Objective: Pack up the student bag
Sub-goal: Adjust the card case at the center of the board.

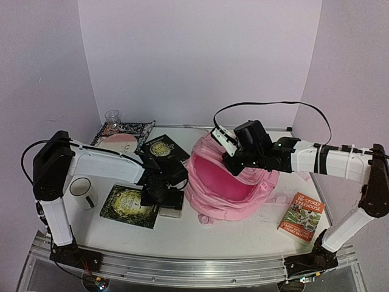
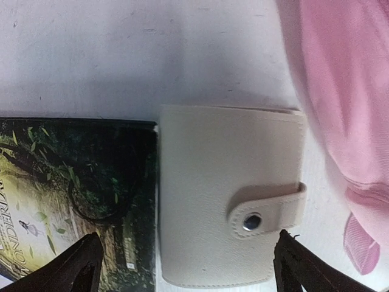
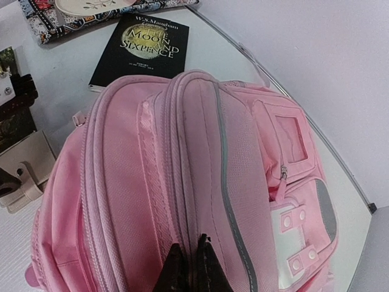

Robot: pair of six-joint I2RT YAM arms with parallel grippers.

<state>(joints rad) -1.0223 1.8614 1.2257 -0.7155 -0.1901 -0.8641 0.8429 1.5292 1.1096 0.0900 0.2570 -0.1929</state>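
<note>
The student bag (image 1: 234,185), a pale-pink backpack, lies in the middle of the table with its main compartment gaping open. My right gripper (image 1: 234,159) is at its far rim, and in the right wrist view the fingers (image 3: 189,267) are pinched shut on a ridge of the bag's fabric (image 3: 182,170) beside a zip line. My left gripper (image 1: 159,193) is open and hovers low over a cream snap-button wallet (image 2: 225,201). Its gripper (image 2: 187,243) straddles the wallet's near end, one fingertip on each side. The wallet lies between a green book (image 2: 73,194) and the bag (image 2: 346,91).
A black book (image 1: 163,149) lies behind the left gripper. A patterned book with a pink plate (image 1: 121,139) and a glass (image 1: 112,117) sit at the back left. A white mug (image 1: 82,190) stands at the left. An orange book (image 1: 302,217) lies right of the bag.
</note>
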